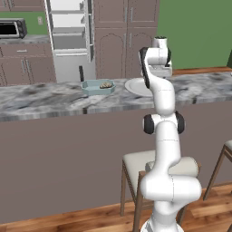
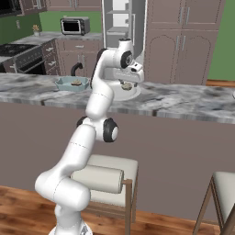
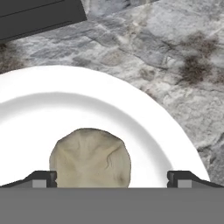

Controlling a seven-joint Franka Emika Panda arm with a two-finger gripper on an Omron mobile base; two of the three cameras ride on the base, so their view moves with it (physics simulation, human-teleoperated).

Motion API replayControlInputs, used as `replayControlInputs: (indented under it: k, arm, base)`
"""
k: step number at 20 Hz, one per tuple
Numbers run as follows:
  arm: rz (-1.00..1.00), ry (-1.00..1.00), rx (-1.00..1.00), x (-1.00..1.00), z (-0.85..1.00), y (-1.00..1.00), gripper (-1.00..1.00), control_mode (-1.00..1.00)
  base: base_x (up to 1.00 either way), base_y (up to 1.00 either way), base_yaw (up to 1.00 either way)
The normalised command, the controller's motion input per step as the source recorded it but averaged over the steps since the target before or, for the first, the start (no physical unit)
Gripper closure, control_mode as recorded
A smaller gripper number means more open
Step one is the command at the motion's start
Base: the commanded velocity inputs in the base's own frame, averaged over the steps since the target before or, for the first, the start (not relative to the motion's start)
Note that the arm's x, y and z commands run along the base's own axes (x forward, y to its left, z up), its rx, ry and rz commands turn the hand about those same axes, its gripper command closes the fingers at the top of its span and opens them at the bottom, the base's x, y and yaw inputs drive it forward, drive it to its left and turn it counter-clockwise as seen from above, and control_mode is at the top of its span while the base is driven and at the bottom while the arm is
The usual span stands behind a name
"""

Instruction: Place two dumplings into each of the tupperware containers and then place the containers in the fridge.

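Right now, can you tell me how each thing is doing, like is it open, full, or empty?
gripper: open, jaws wide on either side of a dumpling.
dumpling: lying on the plate, not gripped.
plate: on the counter, holding the dumpling.
tupperware container: on the counter, with a dumpling inside.
fridge: door open, shelves showing.
microwave: door shut.

Dumpling [image 3: 89,157] on plate [image 3: 148,127], container [image 1: 97,87] leftward
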Motion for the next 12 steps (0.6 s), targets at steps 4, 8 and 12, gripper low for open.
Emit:
replayControlInputs:
  k: [4, 8, 12]
  arm:
    - [0.01, 0.00, 0.00, 0.00, 0.00, 0.07, -1.00, -1.00]
    - [0.01, 0.00, 0.00, 0.00, -0.04, 0.10, -1.00, -1.00]
    - [0.01, 0.00, 0.00, 0.00, -0.11, 0.11, -1.00, -1.00]
  base:
    - [0.00, 0.00, 0.00]
    - [0.00, 0.00, 0.00]
    - [0.00, 0.00, 0.00]
